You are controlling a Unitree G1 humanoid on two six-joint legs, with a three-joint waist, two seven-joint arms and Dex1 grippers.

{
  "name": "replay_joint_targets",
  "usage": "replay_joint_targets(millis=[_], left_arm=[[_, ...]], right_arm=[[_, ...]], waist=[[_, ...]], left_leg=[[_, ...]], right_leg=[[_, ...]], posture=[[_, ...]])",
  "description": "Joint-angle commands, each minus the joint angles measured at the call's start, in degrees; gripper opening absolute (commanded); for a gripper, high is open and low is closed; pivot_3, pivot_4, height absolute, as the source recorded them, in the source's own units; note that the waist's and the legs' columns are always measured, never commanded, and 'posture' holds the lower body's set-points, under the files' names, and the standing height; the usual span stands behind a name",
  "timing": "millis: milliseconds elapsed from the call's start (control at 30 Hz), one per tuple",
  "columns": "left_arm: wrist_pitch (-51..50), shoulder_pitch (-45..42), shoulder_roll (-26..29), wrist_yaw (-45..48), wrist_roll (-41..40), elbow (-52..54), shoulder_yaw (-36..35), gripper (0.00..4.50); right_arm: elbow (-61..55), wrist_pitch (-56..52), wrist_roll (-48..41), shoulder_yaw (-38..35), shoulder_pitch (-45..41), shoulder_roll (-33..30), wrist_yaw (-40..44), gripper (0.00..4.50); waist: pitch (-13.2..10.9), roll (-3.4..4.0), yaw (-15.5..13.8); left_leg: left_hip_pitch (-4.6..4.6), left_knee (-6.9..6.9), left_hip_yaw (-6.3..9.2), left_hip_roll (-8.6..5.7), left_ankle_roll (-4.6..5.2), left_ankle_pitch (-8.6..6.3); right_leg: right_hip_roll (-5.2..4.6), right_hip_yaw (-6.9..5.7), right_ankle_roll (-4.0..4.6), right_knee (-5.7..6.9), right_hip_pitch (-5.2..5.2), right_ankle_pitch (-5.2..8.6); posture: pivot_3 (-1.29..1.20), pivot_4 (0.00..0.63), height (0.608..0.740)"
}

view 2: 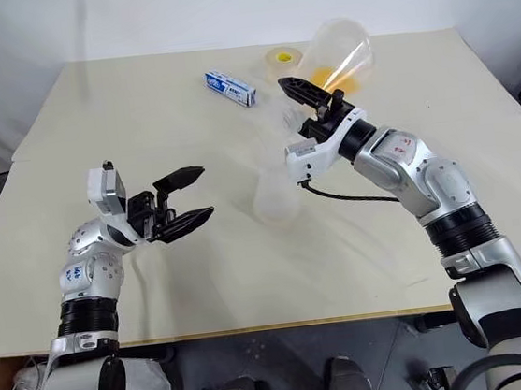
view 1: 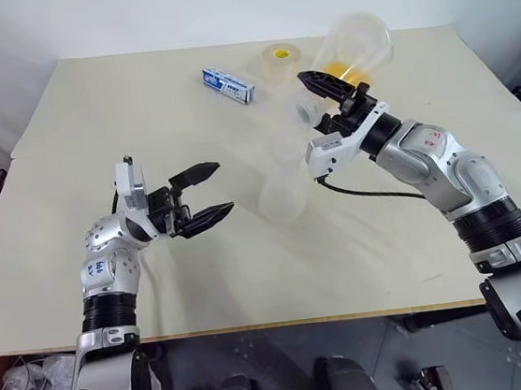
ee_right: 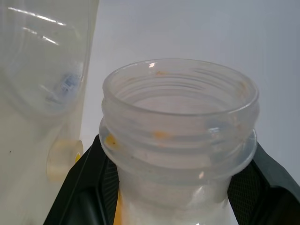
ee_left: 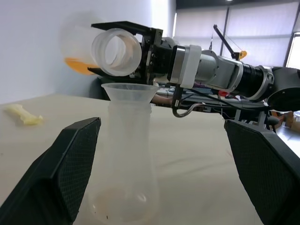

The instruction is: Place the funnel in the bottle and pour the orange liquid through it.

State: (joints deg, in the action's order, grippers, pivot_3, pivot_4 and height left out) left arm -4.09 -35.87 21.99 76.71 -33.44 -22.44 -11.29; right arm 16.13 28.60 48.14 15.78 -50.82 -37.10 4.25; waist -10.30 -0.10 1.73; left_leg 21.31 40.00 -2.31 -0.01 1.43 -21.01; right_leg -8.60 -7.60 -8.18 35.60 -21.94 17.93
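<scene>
The clear conical bottle [view 1: 279, 195] stands upright mid-table, and the see-through funnel [ee_left: 130, 91] sits in its neck. My right gripper [view 1: 317, 97] is shut on the neck of a second clear flask [view 1: 354, 45], which it holds tipped nearly level. The flask's open mouth [ee_left: 117, 51] hangs just above the funnel's rim. The orange liquid [view 1: 353, 72] pools low in the flask's wide base, and a few spots show at the mouth. My left gripper [view 1: 221, 188] stands open to the left of the bottle and apart from it, with nothing between its fingers [ee_left: 70, 173].
A blue and white box [view 1: 229, 84] and a yellow-centred tape roll [view 1: 281, 59] lie at the back of the cream table [view 1: 93, 129]. In the left wrist view the tape roll lies on the table beyond the bottle.
</scene>
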Motion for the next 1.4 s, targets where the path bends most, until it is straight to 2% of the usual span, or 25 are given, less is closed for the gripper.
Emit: replay_joint_targets(millis=[33, 1400], left_arm=[[1.1, 0.2, -0.3, -0.3, -1.2, 2.5, -0.8, 4.50], [0.2, 1.8, 1.4, -0.1, -1.7, 3.6, -1.2, 4.50]], right_arm=[[-1.2, 0.9, 0.9, -0.2, -2.2, -1.3, -1.9, 2.54], [1.2, 4.7, 6.3, 1.3, -4.4, -2.9, -6.4, 2.54]], waist=[[0.0, 0.00, 0.0], [0.0, 0.00, 0.0]], left_leg=[[0.00, 0.00, 0.00, 0.00, 0.00, 0.00], [0.00, -0.01, -0.01, 0.03, 0.00, 0.00]], right_leg=[[0.00, 0.00, 0.00, 0.00, 0.00, 0.00], [0.00, 0.01, 0.00, -0.01, 0.00, 0.00]], posture=[[0.00, 0.150, 0.740], [0.00, 0.150, 0.740]])
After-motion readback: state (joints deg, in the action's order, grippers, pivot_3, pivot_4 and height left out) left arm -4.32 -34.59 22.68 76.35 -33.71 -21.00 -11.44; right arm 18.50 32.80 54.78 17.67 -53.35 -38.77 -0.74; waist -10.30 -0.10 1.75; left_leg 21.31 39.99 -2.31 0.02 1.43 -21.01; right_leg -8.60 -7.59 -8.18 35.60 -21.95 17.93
